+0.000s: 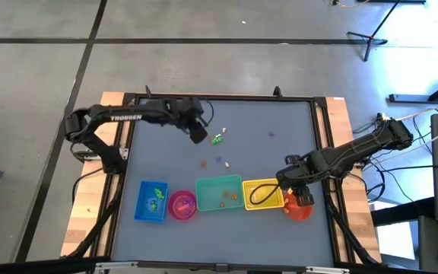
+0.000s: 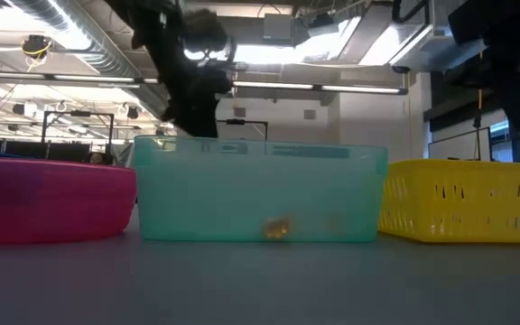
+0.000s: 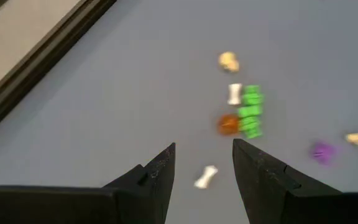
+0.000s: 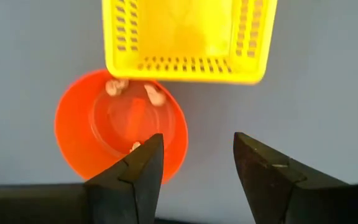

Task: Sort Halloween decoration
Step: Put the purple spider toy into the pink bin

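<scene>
Small trinkets lie loose on the grey table: a green one point(image 1: 217, 139) point(image 3: 251, 112), an orange one point(image 3: 229, 124), white ones point(image 3: 234, 93) and a purple one point(image 3: 322, 152). My left gripper point(image 1: 198, 135) point(image 3: 204, 168) hangs open just left of the green one, above the table. A white trinket point(image 3: 206, 177) shows between its fingers, lying on the table beneath. My right gripper point(image 1: 291, 186) point(image 4: 197, 162) hangs open, pointing down, over the orange bowl point(image 4: 120, 134). That bowl holds a few pale trinkets point(image 4: 156, 94).
Along the near edge stand a blue tray point(image 1: 152, 201), a pink bowl point(image 1: 182, 204), a teal bin point(image 1: 219, 193) with orange trinkets point(image 2: 276, 228), a yellow basket point(image 1: 263, 194) and the orange bowl point(image 1: 299, 208). More trinkets point(image 1: 220, 160) lie mid-table.
</scene>
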Motion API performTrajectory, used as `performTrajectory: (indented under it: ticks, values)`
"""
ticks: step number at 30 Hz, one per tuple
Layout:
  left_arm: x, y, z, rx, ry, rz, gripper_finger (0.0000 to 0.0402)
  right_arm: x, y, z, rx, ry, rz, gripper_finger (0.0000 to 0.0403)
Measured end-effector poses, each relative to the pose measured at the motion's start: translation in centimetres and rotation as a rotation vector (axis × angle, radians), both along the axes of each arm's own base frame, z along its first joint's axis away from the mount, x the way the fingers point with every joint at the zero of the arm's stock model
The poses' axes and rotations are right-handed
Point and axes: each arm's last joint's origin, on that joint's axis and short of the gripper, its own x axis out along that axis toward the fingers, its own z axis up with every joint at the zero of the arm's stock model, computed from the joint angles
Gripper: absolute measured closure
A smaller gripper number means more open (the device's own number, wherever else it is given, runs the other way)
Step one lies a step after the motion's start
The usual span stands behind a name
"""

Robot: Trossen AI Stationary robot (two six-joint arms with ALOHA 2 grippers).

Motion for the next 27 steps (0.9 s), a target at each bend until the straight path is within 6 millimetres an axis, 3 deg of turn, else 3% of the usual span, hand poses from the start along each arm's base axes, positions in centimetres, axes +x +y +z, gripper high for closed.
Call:
performTrajectory:
  ticks: [6, 13, 20, 27]
  values:
    - [-2.5, 4.4, -0.1, -0.057, -0.014, 0.016, 0.0257, 0.7, 0.3, 0.1, 0.024, -0.077, 0.029, 0.0212]
    - [-4.2, 7.6, -1.4, -0.077, 0.025, 0.001, 0.0257, 1.0, 0.4, 0.2, 0.024, -0.116, 0.07, 0.0212]
    - [-4.6, 8.6, -3.9, -0.137, 0.115, -0.114, 0.0257, 1.0, 0.3, 0.2, 0.005, -0.122, 0.067, 0.0212]
    - [-5.2, 8.1, -5.6, -0.206, 0.266, -0.251, 0.0257, 1.0, 0.3, 0.2, 0.001, -0.123, 0.066, 0.0212]
